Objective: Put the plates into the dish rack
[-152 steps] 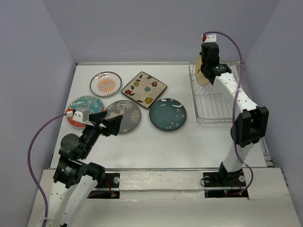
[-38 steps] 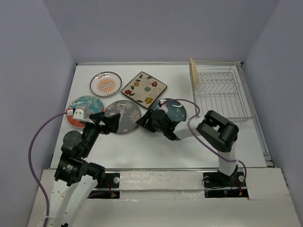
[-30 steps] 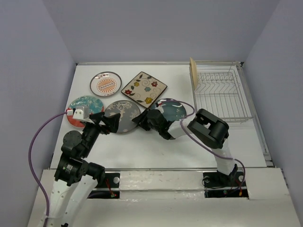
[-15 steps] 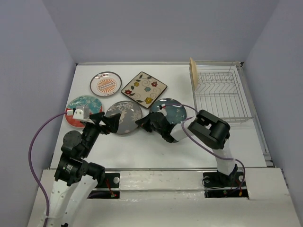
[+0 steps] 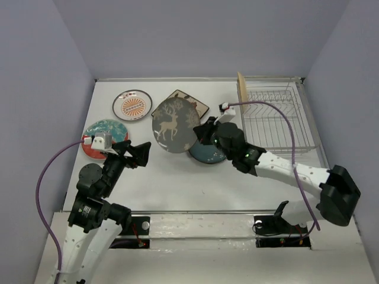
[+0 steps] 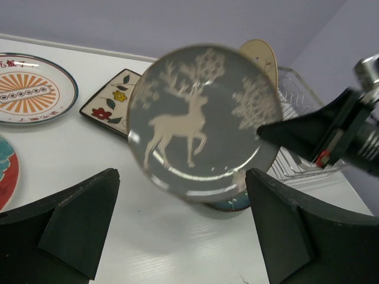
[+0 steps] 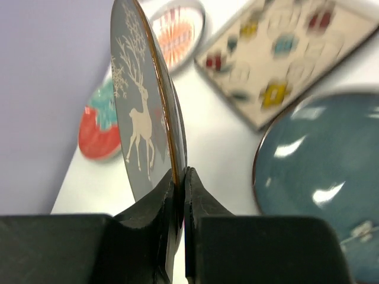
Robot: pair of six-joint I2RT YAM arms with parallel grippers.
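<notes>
Since half a second ago the grey tree-patterned plate (image 5: pixel 175 125) has come up off the table (image 5: pixel 177 183), where it lay flat between the teal-and-red plate (image 5: pixel 106 127) and the dark teal-blue plate (image 5: pixel 208 155), and the right arm has swung its elbow out to the right. The right gripper (image 7: pixel 179 177) is pressed together on this plate's rim, one finger on the deer face and one on the back; the right wrist view shows the plate edge-on, standing nearly upright out of the pinch. From above it hangs clear of the table, over the gap between the square cream floral plate (image 5: pixel 190 102) and the dark teal-blue one, its face turned toward the left arm. The left gripper (image 5: pixel 133 152) is spread wide and holds nothing, high over the table near the teal-and-red plate. Further back the orange-sunburst plate (image 5: pixel 132 105) lies flat. The dish rack (image 5: pixel 275 121) sits well apart to the right, with the cream plate (image 5: pixel 241 92) already standing at its left end.

The step in hand looks like the carry to the rack. To do it well, keep the pinch firm, since only the rim is held, lift high enough to clear the dark teal-blue plate, turn the plate parallel to the cream one, lower it between free prongs just beside it without knocking it, and let go only once the rim is seated
</notes>
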